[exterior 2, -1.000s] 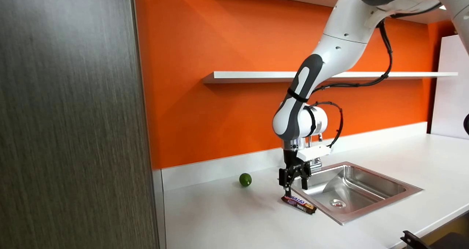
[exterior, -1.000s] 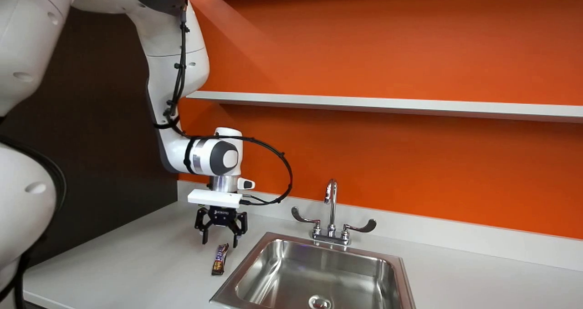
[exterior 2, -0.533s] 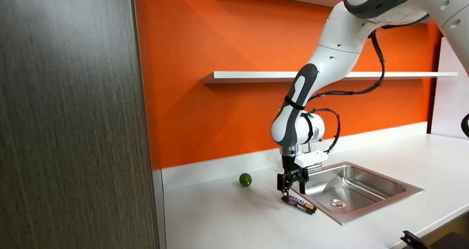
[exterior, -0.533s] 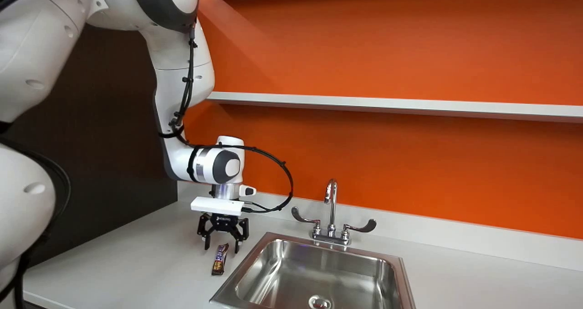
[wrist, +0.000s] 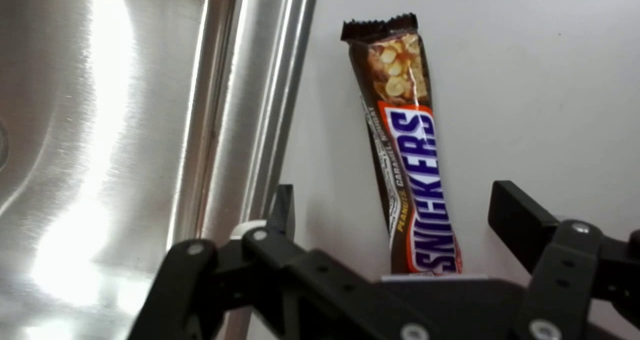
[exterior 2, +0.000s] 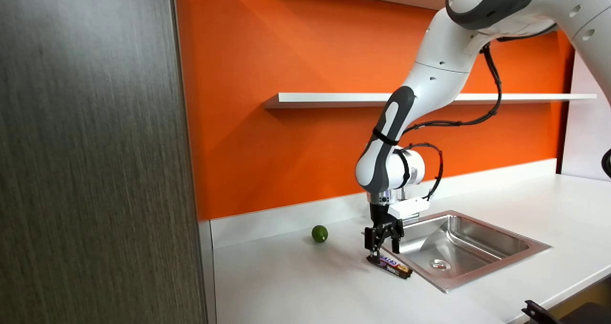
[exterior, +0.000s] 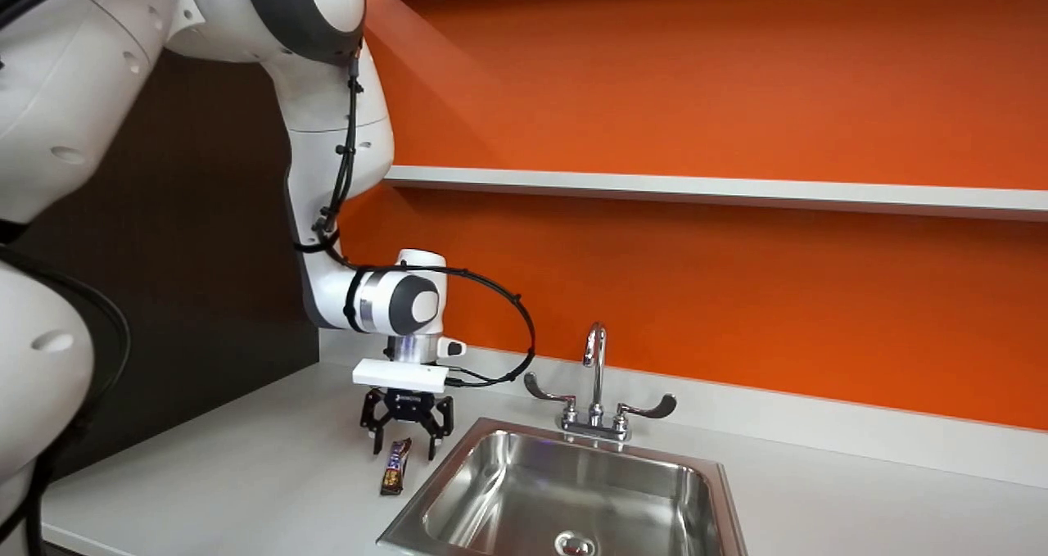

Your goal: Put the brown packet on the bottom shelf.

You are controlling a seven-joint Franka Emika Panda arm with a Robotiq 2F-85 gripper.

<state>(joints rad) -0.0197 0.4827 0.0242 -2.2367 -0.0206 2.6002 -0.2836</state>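
Arm (exterior 2: 437, 66) bent downward, end effector (exterior: 405, 448) pointing straight down, fingers (wrist: 522, 225) spread wide.
Forearm (exterior: 318, 151) hangs steeply, wrist (exterior: 389, 298) folded below it; white housing (exterior: 399, 375) sits just above the end effector. Wrist view has both fingers level, well apart. Black cable (exterior: 517, 299) runs down the forearm, loops out past the wrist, back to the housing.

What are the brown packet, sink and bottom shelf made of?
Brown packet: likely plastic film, glossy; highlights, serrated crimped end.
Sink: metal, probably stainless steel, satin to shiny; streaky glare.
Bottom shelf: maybe painted board or laminate; matte-looking, uniform pale edge without visible grain.
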